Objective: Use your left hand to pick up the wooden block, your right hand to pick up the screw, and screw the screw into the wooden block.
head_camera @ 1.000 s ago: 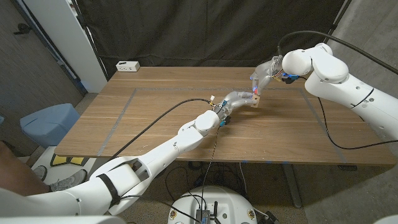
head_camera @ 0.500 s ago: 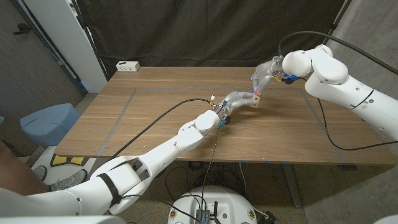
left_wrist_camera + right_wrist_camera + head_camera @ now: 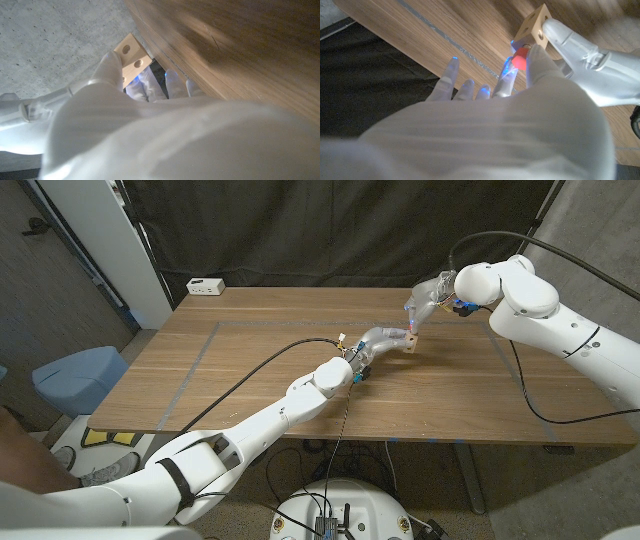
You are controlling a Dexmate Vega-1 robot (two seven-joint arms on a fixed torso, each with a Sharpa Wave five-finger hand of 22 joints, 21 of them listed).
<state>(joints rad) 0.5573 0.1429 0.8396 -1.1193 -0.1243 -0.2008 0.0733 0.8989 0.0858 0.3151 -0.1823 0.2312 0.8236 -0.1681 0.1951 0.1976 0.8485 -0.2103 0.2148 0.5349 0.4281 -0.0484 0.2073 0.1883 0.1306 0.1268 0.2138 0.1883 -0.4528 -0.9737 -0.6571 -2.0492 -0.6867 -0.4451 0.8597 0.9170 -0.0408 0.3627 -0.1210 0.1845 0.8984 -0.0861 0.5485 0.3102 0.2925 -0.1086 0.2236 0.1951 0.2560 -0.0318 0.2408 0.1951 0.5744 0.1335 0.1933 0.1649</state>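
Left hand point(image 3: 378, 340) is gripping the block point(image 3: 410, 340); right hand point(image 3: 425, 298) is pinching the red screw point(image 3: 520, 61) at its face. Risk: screw is cocking off-hole, jamming or slipping out.

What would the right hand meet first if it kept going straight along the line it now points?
Most likely the wooden block. The right hand pinches the red-headed screw right against the block, which the left hand holds. Depth is unclear, so whether the screw tip already touches cannot be told.

The screw point(image 3: 520, 62) (perhaps red-headed) is mostly hidden behind the right robot hand point(image 3: 520, 95).
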